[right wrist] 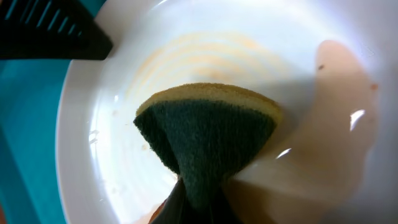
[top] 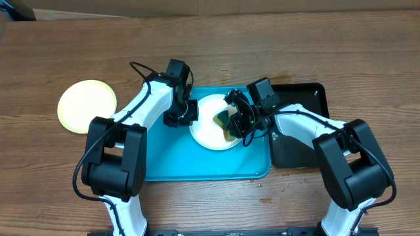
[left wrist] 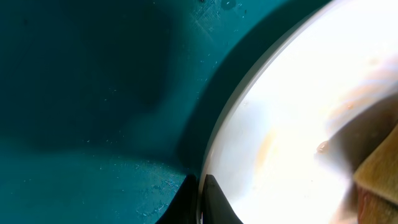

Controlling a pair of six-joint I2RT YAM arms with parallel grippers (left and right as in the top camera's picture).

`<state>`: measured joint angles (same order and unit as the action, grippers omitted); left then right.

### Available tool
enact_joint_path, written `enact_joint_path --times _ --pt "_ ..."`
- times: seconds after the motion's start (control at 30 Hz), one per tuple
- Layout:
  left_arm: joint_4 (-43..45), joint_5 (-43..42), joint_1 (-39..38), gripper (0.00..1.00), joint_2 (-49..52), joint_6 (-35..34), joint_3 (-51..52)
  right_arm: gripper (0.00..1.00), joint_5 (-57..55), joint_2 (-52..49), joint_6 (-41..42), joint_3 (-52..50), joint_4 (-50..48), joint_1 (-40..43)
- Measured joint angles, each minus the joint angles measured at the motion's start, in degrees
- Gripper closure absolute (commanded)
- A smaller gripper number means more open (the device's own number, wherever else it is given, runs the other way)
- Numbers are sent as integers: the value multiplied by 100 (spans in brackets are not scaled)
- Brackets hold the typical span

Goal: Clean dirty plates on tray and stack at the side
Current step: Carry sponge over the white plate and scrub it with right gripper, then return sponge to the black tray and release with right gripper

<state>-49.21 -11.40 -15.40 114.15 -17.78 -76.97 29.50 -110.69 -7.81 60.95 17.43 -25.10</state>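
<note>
Cyan plastic sets the scene: the tray (top: 170, 164) lies in the middle of the table (top: 262, 52), and the white plate (top: 207, 131) being cleaned sits inside it, toward the tray's far right part. The left gripper (top: 189, 113) is over the tray at the plate's left rim; in the left wrist view its fingertips (left wrist: 214, 202) straddle that rim and appear clamped on it, steadying the plate. The right gripper (top: 237, 124) comes in from the tray's right side with its jaws pinched on a green-and-yellow sponge (right wrist: 205, 134), folded so its rounded edge rests on the plate's face. Beyond that edge, toward the left gripper's side, an orange smear (right wrist: 205, 56) arcs across the plate, and a thin brownish wet patch (right wrist: 339, 106) lies beside the sponge. The next move seems to be to lift the sponge off the plate, and the right arm is the one placed for it. A yellow-green plate (top: 86, 106) lies on the table well left of the tray, and a black tray (top: 295, 147) sits against the cyan tray's right side.
</note>
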Motion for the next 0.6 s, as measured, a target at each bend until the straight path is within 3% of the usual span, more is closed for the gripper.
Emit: enact_joint_path --times 0.23,0.6 --pt "15 0 0 96 0 0 0 96 -197 0 -42 343 70 129" --pt "46 2 0 96 2 -2 0 96 686 678 -79 2168 2343 861"
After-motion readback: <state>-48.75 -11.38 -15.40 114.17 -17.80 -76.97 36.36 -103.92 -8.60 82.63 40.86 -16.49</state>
